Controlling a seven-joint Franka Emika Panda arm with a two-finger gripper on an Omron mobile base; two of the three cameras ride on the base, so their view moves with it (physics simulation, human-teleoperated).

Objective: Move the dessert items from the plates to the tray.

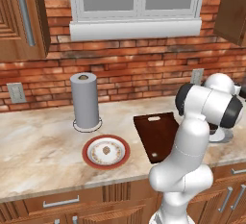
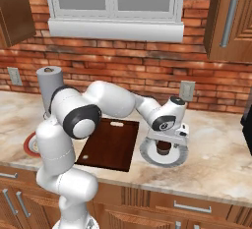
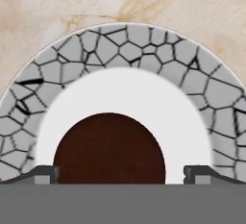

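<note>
The dark brown, roundish dessert item sits on the pale grey-white plate, whose rim has a cracked pattern. My gripper hangs low over that plate, open, with one fingertip on each side of the dark piece. A small gap shows at the right tip. The smaller pale tan dessert item lies in the middle of the red-rimmed plate. The dark reddish-brown tray lies between the two plates, its slot handle toward the wall.
A grey paper-towel cylinder stands upright on its round base behind the red-rimmed plate. The brick wall with outlets runs close behind the marble counter. My own arm crosses above the tray.
</note>
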